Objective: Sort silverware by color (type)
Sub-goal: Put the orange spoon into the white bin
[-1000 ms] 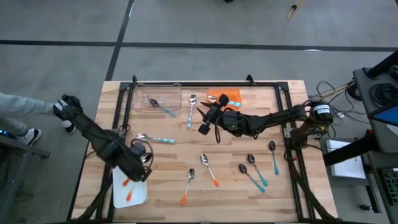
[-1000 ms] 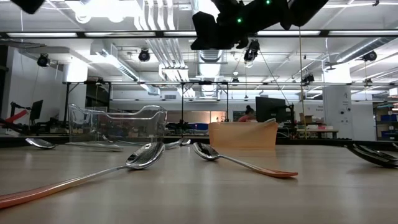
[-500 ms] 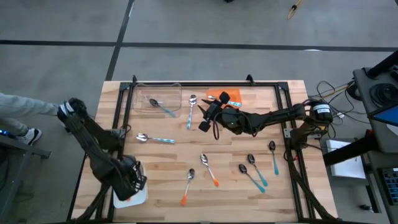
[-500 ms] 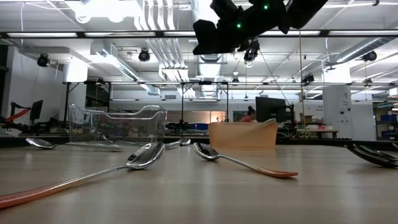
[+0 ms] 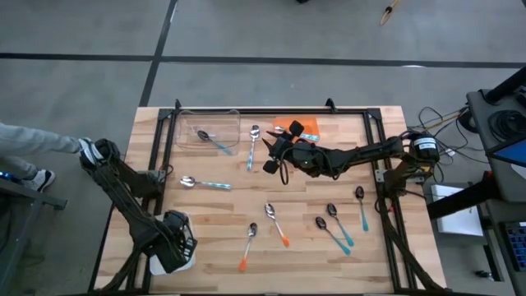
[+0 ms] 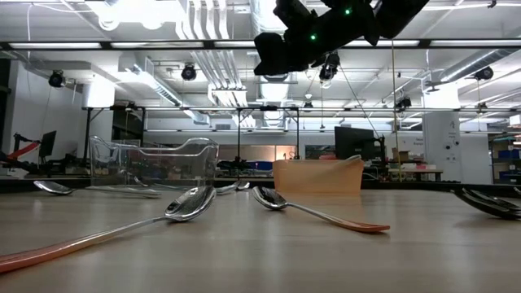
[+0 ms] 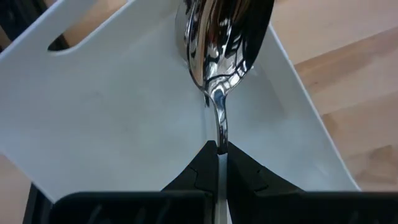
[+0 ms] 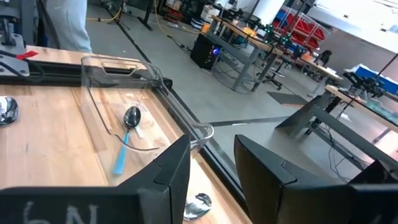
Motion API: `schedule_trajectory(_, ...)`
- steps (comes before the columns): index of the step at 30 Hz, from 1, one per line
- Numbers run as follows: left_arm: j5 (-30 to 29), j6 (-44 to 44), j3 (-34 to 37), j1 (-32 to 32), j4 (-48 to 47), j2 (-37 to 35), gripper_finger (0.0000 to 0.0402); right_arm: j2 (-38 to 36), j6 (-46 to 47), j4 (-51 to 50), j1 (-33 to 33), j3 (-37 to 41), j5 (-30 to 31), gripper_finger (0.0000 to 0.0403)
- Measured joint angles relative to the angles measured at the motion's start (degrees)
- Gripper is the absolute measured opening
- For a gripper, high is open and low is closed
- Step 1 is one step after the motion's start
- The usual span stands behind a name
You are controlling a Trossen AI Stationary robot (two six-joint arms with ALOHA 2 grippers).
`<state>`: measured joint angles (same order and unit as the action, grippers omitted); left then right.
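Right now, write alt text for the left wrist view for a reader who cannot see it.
The left gripper is shut on the thin neck of a shiny silver spoon, holding its bowl over a white tray. Pale wooden table shows past the tray's edge.

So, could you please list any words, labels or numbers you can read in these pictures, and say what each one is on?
"N" or so: pale marks on the right gripper body, cut off at the right wrist view's edge; only partly readable.
No other text is readable: none on the spoon, white tray, clear bin or orange bin.
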<state>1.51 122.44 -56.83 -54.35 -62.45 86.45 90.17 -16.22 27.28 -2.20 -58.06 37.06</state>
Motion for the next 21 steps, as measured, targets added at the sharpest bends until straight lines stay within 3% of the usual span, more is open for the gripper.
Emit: schedule_trajectory(21,1.3,-2.9,3.4,0.0,6.1,3.6,0.0001,0.0,-0.3,0.0,0.0,0.0,0.0,0.0106)
